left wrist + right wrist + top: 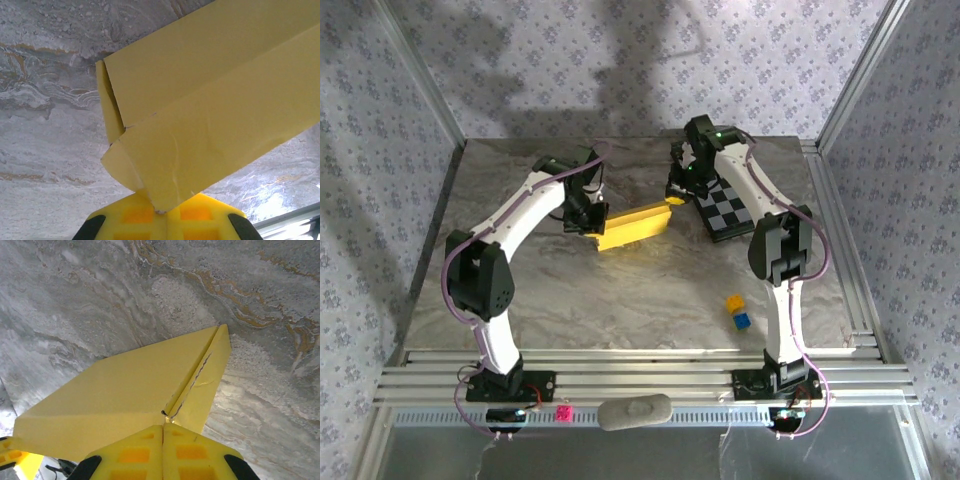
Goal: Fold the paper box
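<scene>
Left gripper (160, 214): nearest my left wrist camera, jaws pressed together, with a corner of the paper box (215, 100) pinched at their seam.
Right gripper (163, 429): jaws also closed flush, clamping a thin corner of the box where a dark slit runs up between two panels.
Box position: it spans the gap between my two grippers over the far middle of the table (620, 300), its long side slanting up from left to right in the overhead view. I cannot tell whether it rests on the surface or hangs just above it.
Box shape: my left wrist view shows long yellow panels folded along a lengthwise crease. One end flap is turned inward at the left end, and there are faint wrinkles near my grip.
Chequered board (728, 212): flat on the table just to the right of my right gripper.
Cubes: a yellow cube (733, 302) and a blue cube (742, 320) touch each other beside my right arm, well apart from the box.
</scene>
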Motion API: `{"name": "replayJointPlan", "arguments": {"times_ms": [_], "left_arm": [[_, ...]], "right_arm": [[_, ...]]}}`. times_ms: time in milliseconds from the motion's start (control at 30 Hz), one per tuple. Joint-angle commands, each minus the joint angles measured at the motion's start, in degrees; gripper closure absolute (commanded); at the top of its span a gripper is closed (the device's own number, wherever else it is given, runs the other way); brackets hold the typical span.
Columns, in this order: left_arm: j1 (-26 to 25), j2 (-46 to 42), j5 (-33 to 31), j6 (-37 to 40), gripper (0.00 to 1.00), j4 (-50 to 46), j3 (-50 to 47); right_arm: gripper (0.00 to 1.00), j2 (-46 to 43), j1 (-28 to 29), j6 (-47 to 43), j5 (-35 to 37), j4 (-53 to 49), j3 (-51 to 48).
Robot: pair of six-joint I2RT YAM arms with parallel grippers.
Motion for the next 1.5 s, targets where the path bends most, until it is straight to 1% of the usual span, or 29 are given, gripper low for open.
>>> {"name": "replayJointPlan", "arguments": {"times_ms": [0, 267, 367, 433, 567, 667, 767, 867, 900, 1033, 1100, 1233, 1333, 1367, 1467], "left_arm": [[-0.42, 0.90, -0.36, 0.69, 0.99, 3.11, -0.46], [0.74, 0.69, 1.80, -0.32, 0.99, 3.51, -0.36], [1.46, 0.60, 3.79, -0.88, 0.96, 3.82, 0.28], [1.73, 0.17, 5.54, -1.65, 0.83, 4.25, 0.69], [1.98, -0.92, 7.84, -2.93, 0.68, 4.17, 0.77], [2.56, -2.48, 10.20, -4.36, 0.62, 5.14, -0.43], [4.15, -4.50, 13.82, -6.84, 0.58, 7.46, -2.51], [5.82, -6.20, 16.15, -8.31, 0.52, 8.29, -3.61], [6.31, -6.50, 16.71, -8.54, 0.48, 7.69, -3.44], [8.06, -8.20, 17.89, -9.64, 0.47, 7.11, -4.08], [9.39, -9.18, 18.02, -11.51, 0.48, 7.89, -4.76], [12.10, -10.70, 17.46, -17.20, 0.49, 13.15, -6.90], [13.45, -10.33, 17.87, -19.77, 0.53, 18.29, -7.43], [13.72, -9.56, 17.79, -19.41, 0.54, 18.33, -6.73], [13.65, -5.05, 17.08, -15.31, 0.53, 11.63, -1.49]], "right_arm": [[0.93, 0.30, 0.63, -2.89, 4.43, -3.20, -1.61], [0.91, 0.51, 1.51, -1.68, 5.76, -4.51, -0.91], [0.91, 1.39, 1.60, -0.18, 5.36, -5.51, 0.38], [0.91, 2.17, 1.53, 0.17, 5.33, -6.15, 1.64], [0.91, 2.93, 1.61, 0.59, 4.63, -6.89, 2.77], [0.91, 2.97, 1.62, 1.71, 4.60, -6.19, 2.93], [0.90, 3.37, 1.72, 2.45, 4.69, -6.18, 3.62], [0.90, 4.13, 1.87, 2.72, 4.69, -6.68, 4.51], [0.90, 4.32, 1.88, 2.69, 4.69, -6.75, 4.88], [0.90, 5.20, 2.04, 3.34, 4.32, -7.29, 6.19], [0.90, 5.76, 1.97, 3.42, 4.33, -7.75, 7.17], [0.90, 6.09, 2.13, 3.53, 4.34, -7.63, 7.52], [0.90, 6.27, 2.19, 3.59, 4.25, -7.59, 7.55], [0.90, 6.27, 2.16, 3.63, 4.18, -7.59, 7.59], [0.90, 6.34, 2.22, 3.78, 3.67, -7.67, 7.87]]}}
